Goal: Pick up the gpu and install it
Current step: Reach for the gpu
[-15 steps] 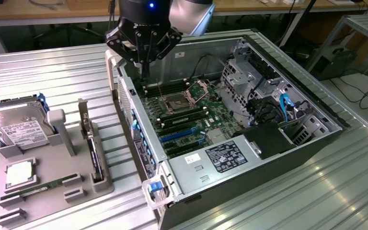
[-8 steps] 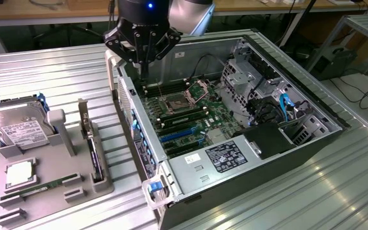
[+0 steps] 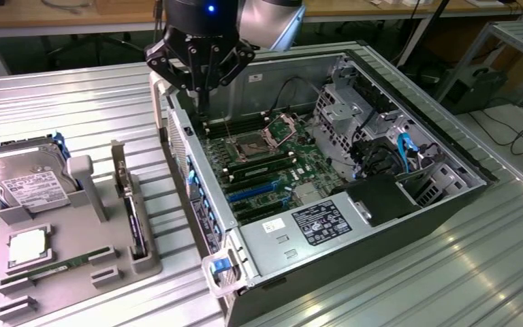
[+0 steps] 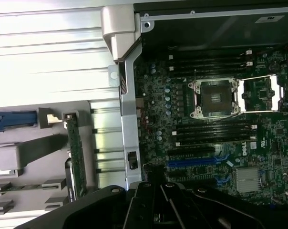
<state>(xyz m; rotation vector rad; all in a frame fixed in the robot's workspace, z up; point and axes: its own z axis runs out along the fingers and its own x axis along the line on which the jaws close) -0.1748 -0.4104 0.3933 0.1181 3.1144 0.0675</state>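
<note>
Gpu (image 3: 133,219) upright in holder (image 3: 144,266), exterior view's left of PC case (image 3: 271,269); pincer (image 3: 201,87) over case.

You had little to read here. On the motherboard (image 4: 206,143), white letters just beside the blue slots (image 4: 191,162) seemed to spell the brand DELL (image 4: 241,150), set sideways. In the exterior view, lower middle of the frame, the power supply label (image 3: 319,223) carried print too small to read. So did the hard drive label (image 3: 27,185) at the left edge.

One computer case (image 3: 284,255), my one gripper (image 3: 199,87) over it, beside the case one gpu (image 3: 135,221), one hard drive (image 3: 27,182), one memory stick (image 3: 62,266)
</note>
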